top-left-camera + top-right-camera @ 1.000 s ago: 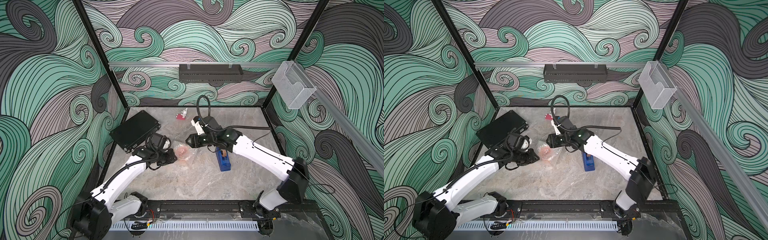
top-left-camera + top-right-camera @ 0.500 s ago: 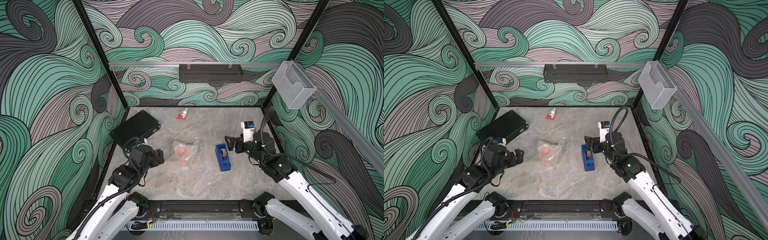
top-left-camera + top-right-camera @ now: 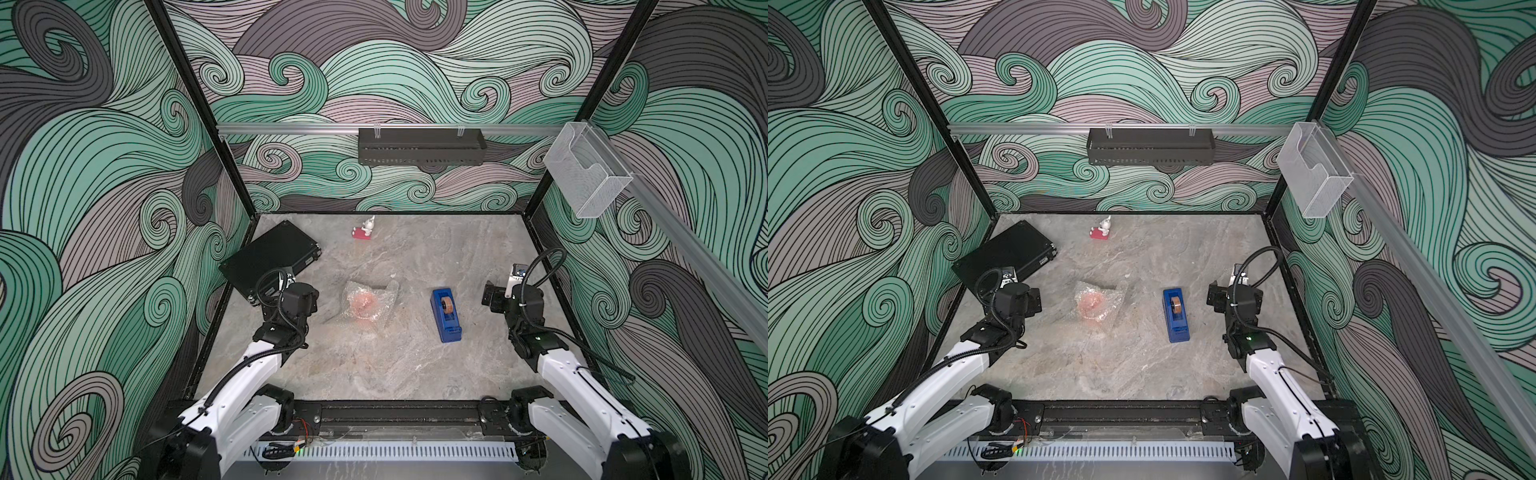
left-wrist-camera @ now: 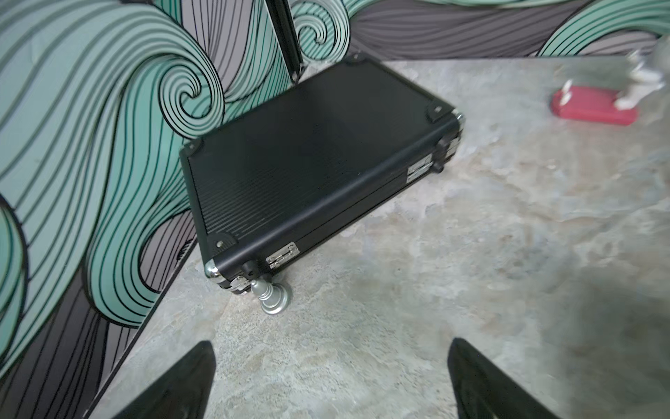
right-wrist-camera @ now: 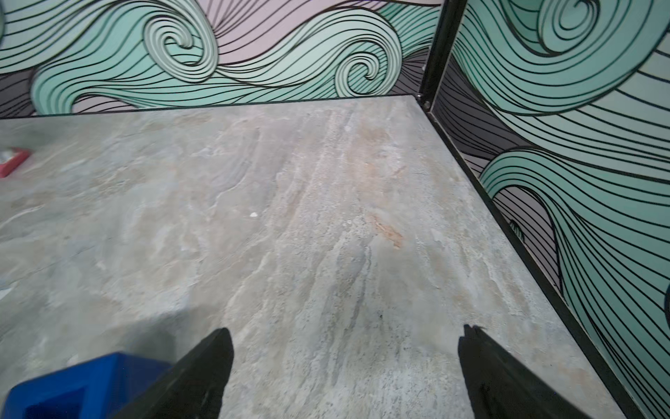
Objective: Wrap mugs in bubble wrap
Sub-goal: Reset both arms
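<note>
The salmon-orange mug (image 3: 360,302) (image 3: 1091,303) lies in the middle of the table, showing only as a blur of colour through the crinkled bubble wrap (image 3: 388,291) (image 3: 1115,298) bundled around it. Nothing touches the bundle. My left gripper (image 3: 296,297) (image 4: 331,348) hovers to the bundle's left, open and empty, facing the black case. My right gripper (image 3: 496,297) (image 5: 346,333) hovers to the right of the tape dispenser, also open with nothing between its fingers. Neither wrist view shows the mug or the wrap.
A blue tape dispenser (image 3: 446,309) (image 5: 83,388) lies between the bundle and the right gripper. A black case (image 3: 270,257) (image 4: 308,163) sits at the back left with a small silver piece (image 4: 272,301) by its corner. A red-and-white figurine (image 3: 365,230) (image 4: 594,107) stands near the back wall.
Both arms have drawn back from the bundle to the left and right sides of the table. Both grippers have opened, and the wrapped mug stays on the table.
</note>
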You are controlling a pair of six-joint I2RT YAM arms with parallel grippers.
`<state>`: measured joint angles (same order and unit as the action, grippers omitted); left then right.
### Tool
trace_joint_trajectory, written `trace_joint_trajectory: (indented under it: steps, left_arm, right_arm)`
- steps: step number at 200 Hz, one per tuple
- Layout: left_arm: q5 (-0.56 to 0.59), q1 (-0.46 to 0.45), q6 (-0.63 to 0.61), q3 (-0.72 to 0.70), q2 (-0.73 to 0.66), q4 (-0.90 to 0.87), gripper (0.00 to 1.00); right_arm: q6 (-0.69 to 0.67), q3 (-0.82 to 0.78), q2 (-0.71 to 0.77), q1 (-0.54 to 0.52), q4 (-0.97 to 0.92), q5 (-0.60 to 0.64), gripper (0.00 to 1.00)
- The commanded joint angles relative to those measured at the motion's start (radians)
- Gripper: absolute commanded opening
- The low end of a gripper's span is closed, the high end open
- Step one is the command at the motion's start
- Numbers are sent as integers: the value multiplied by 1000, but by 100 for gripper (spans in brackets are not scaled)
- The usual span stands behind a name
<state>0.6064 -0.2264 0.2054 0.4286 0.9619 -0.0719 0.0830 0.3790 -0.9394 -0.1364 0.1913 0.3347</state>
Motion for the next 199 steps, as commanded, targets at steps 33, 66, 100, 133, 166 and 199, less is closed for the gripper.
trace_joint_trajectory:
  steps: [33,66,100,133,166,199]
  left_arm:
    - [-236,158,-92,25,255,346,99]
    - [-289,185,-142,86,386,451,99]
    - [-425,246,-157,57,433,608,99]
    - [-572,298,-168,-52,554,905,99]
    - [-633,309,-196,31,583,792,99]
    - [-630,309,-188,37,575,763,99]
  right_arm:
    - [22,-47,-287,72,405,-3,100]
    - [-57,-23,-414,73,572,-58,100]
    - [-113,-101,-610,77,918,-174,100]
    - [-128,10,-612,66,712,-187,100]
    - [-118,17,-608,81,690,-214,100]
    - [-119,14,-601,81,684,-215,100]
